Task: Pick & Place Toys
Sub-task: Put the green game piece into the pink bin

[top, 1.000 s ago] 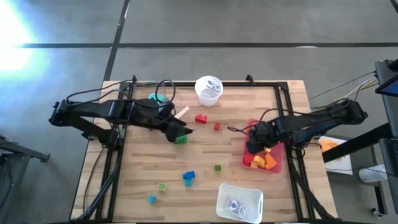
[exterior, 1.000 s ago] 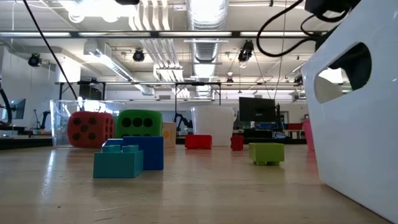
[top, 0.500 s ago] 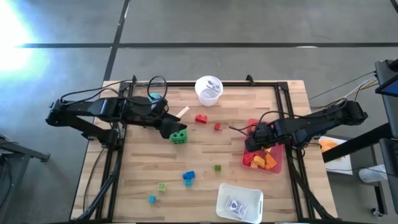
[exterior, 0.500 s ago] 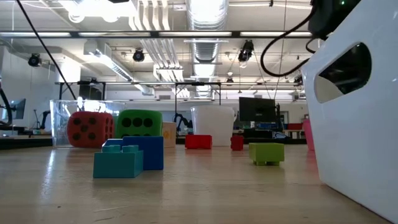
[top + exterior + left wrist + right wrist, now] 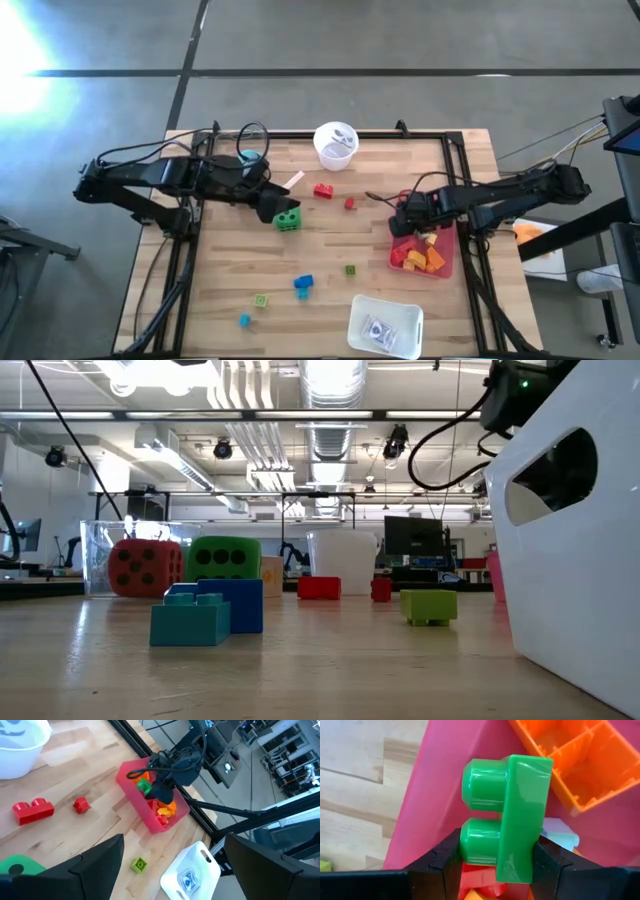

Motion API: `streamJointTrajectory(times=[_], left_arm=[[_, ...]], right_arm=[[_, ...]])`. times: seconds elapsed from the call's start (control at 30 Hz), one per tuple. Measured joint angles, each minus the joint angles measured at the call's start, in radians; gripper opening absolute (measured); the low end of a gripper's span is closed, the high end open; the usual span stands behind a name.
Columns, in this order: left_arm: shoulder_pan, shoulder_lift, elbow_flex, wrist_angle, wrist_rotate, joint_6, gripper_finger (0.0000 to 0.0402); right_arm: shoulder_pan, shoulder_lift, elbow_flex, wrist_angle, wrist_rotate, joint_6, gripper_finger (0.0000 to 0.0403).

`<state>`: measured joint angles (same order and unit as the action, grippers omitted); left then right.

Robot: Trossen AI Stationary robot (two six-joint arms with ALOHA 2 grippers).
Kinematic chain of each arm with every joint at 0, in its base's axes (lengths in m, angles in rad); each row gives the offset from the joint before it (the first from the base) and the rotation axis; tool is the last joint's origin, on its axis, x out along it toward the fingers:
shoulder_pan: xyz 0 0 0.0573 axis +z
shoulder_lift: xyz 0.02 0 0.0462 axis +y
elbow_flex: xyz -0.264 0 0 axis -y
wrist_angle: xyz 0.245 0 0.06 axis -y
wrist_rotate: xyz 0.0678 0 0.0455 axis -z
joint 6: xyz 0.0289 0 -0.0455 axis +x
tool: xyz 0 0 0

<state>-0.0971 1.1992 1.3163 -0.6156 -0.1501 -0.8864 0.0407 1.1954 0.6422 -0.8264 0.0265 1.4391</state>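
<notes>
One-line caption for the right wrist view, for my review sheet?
Right gripper shut on a green two-stud brick above the pink tray holding orange bricks.

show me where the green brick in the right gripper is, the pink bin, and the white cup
green brick (image 5: 520, 820): right wrist view, on its flat side face.
pink bin (image 5: 131, 776): left wrist view, on its near side wall.
white cup (image 5: 335, 155): high view, on its outer wall below the rim.
</notes>
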Motion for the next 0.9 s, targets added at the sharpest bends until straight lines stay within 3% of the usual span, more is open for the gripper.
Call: streamJointTrajectory(times=[0.47,0.9], left_arm=[[0.0,0.0,0.0,-0.033,-0.023,-0.001,0.0346],[0.0,0.0,0.0,-0.051,-0.023,-0.004,0.0346]], right_arm=[[-0.022,0.146,0.003,0.031,-0.03,-0.078,0.016],[-0.022,0.154,0.003,0.033,-0.031,-0.1,0.0161]])
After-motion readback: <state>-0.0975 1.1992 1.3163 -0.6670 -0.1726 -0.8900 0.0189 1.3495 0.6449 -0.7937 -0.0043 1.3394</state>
